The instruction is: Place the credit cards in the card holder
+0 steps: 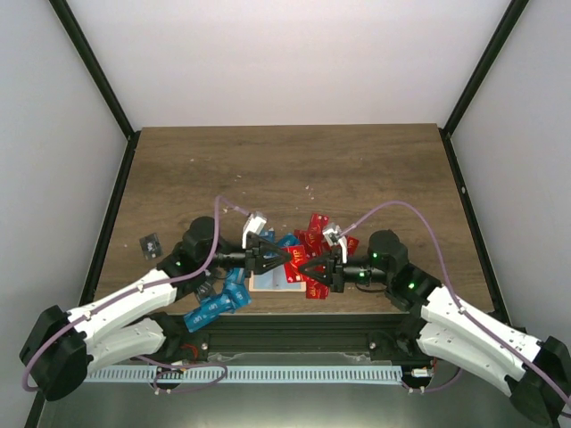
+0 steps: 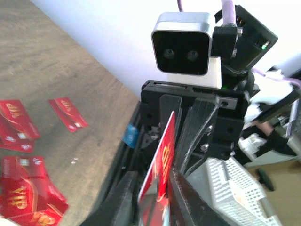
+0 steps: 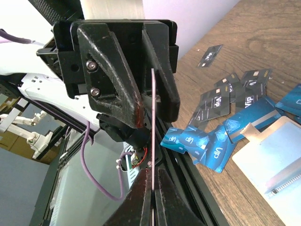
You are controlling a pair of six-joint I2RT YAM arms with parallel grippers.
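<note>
One card holder (image 1: 268, 283). One red card (image 2: 162, 150) held upright near it. One black card (image 1: 151, 243) alone, well left. Remaining credit cards (image 1: 217, 305) overlap uncountably.

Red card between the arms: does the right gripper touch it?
Touching. Right wrist view: the right gripper fingers pinch the red card edge, no gap.

My left pincer (image 1: 275, 259) and right pincer (image 1: 312, 267) meet tip to tip over the table, a single card (image 1: 294, 260) clamped between them. Just toward six o'clock lies the card holder (image 1: 270, 282). From it, the far heap of cards (image 1: 314, 234) spreads at one o'clock and the near heap of cards (image 1: 217, 303) at eight o'clock. A lone card (image 1: 151, 244) sits well apart at ten.
</note>
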